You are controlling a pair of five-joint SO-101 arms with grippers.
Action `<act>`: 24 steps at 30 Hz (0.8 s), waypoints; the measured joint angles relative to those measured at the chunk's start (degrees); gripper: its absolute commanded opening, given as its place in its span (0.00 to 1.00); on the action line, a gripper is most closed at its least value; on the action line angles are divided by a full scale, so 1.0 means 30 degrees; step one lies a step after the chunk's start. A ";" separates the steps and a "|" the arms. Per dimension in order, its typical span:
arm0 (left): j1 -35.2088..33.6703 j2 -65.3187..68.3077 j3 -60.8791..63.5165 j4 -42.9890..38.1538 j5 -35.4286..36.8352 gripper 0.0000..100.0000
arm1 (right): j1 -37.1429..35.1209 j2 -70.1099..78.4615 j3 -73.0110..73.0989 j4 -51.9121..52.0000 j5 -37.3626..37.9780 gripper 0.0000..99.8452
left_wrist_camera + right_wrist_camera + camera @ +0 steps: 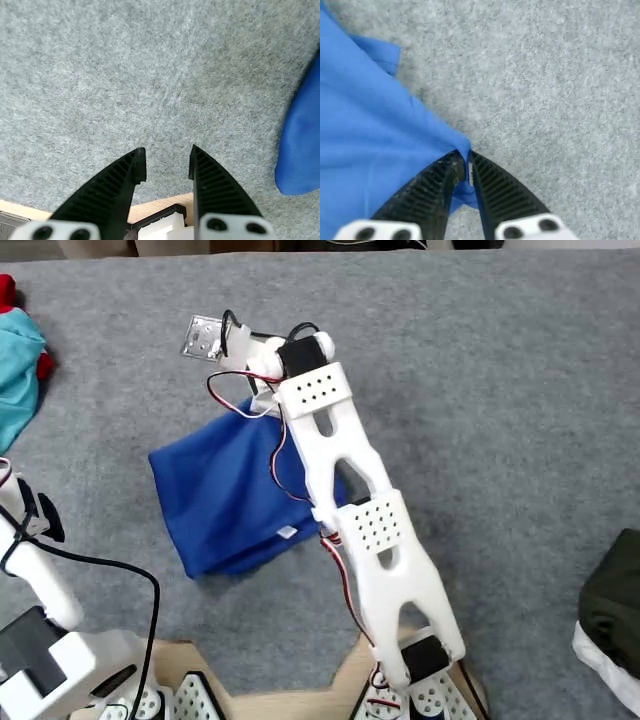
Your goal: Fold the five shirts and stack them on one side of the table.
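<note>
Closest to the bases, the left gripper [167,154] hangs with its jaws apart over the grey table [500,370]. The blue shirt [225,500] lies off to its side, untouched. The right gripper [465,161] is pinched tight on the shirt's far corner. From that pinch the cloth spreads back towards the bases, so I'd guess the fold gets drawn that way.

Robot test bench, a lab setup.
Grey felt table [520,380]; white arms [350,510] on wooden board [260,702] at 6 o'clock; loose cable [120,565].
</note>
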 measured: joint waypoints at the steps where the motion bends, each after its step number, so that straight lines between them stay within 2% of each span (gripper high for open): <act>1: 0.0000 0.0000 0.0000 0.0000 0.0000 0.15 | 0.0000 0.0000 0.0000 -0.0029 0.0000 0.01; 4: 0.0000 0.0000 0.0000 0.0000 0.0000 0.15 | 0.0000 0.0000 0.0000 -0.0117 0.0000 0.06; 11: 0.0000 0.0000 0.0674 -0.0059 0.0000 0.15 | 0.0000 0.0000 0.0000 -0.0117 -0.0322 0.31; 15: 0.0059 0.0000 0.0703 0.0059 0.0000 0.16 | 0.0000 0.0000 0.0000 0.0293 -0.0322 0.29; 18: 0.0908 0.0000 0.0645 0.0410 0.0000 0.16 | 0.0000 -0.0410 0.0000 0.1670 -0.0879 0.26; 24: 0.5187 0.0000 -0.1260 0.1260 0.0000 0.16 | 0.0791 -0.2667 0.0176 0.4132 -0.4835 0.24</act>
